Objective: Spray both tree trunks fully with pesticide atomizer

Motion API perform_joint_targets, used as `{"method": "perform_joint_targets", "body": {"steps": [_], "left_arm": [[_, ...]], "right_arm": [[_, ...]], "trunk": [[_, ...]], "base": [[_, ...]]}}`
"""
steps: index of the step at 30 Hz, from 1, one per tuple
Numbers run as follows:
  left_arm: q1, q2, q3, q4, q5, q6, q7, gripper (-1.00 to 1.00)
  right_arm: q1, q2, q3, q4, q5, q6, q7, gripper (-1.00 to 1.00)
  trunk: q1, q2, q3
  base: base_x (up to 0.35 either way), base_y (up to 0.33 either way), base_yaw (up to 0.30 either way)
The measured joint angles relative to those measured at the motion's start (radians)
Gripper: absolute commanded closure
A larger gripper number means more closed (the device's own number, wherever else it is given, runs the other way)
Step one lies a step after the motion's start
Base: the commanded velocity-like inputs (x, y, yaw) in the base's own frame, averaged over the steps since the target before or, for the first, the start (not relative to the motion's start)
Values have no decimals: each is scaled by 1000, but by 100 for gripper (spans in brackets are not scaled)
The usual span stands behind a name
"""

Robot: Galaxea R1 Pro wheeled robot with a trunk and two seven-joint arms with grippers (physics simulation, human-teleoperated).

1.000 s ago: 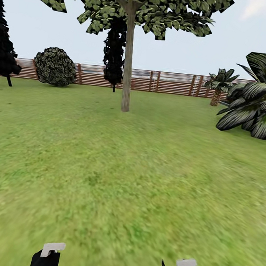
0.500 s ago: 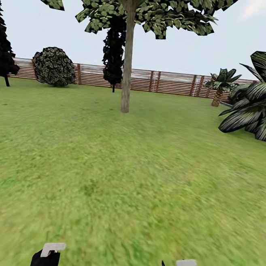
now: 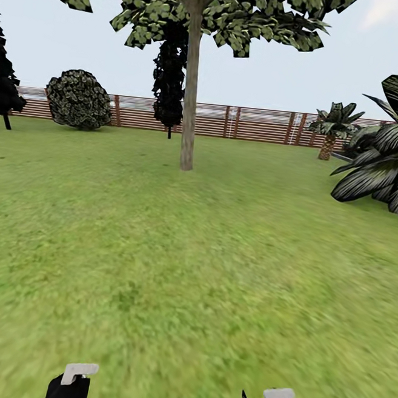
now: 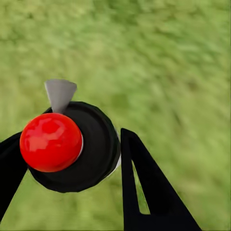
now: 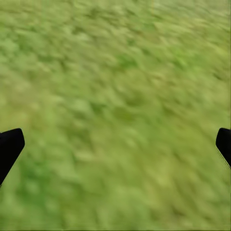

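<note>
Grey-brown tree trunk (image 3: 191, 101) stands straight ahead of me, well apart across the grass (image 3: 218, 255), a little nearer my left side. My left gripper (image 4: 72, 159) is pinching the pesticide atomizer (image 4: 72, 144), red cap up; the right gripper (image 5: 115, 144) is spread, holding nothing. I judge I must drive forward first.

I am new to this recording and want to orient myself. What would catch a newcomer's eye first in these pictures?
In the head view, a tall tree with a bare grey-brown trunk rises ahead in the middle of the lawn, with the slatted fence behind it. In the left wrist view, the left gripper is closed on the atomizer, a black object with a bright red cap and a grey nozzle.
</note>
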State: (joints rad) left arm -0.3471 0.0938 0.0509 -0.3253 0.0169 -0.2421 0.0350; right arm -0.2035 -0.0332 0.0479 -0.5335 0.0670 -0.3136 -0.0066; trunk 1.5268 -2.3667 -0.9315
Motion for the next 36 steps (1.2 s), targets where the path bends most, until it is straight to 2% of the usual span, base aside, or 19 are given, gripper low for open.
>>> {"method": "perform_joint_targets", "body": {"steps": [36], "left_arm": [[0,0,1,0,0,0,0,100]], "right_arm": [[0,0,0,-1,-1,-2,-1,-100]], "trunk": [[0,0,0]], "base": [[335,0,0]]}}
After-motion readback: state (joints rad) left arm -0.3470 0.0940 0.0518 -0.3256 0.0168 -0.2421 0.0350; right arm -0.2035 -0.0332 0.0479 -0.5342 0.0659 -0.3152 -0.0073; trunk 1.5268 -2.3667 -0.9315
